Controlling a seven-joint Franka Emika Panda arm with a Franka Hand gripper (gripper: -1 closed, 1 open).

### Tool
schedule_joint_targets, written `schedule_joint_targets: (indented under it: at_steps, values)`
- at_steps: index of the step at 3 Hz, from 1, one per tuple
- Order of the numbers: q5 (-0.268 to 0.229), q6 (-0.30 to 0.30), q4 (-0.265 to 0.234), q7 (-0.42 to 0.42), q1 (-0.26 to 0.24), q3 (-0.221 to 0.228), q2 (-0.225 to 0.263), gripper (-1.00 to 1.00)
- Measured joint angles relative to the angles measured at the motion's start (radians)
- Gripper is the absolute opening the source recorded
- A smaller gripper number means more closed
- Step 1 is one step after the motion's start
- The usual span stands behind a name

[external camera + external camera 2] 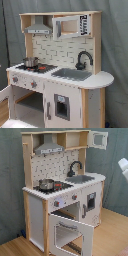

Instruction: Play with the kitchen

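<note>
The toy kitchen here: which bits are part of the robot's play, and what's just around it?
Part of the play:
- white-and-wood toy kitchen
- its open oven door
- small metal pot on the stovetop
- black faucet

Just around:
- grey curtain backdrop
- wooden floor

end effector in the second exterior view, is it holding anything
Cannot be told: only a white part of the arm shows at the second exterior view's right edge, apart from the kitchen.

Only a white, rounded robot arm segment (123, 166) shows, right of the kitchen (65, 193) in the second exterior view; smooth casing.
</note>
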Motion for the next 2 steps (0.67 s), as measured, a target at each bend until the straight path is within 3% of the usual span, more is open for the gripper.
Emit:
schedule_joint_targets:
  at_steps: [2]
  values:
    - [-0.138, -0.152, 0.038, 0.046, 0.022, -0.054, 0.001, 1.00]
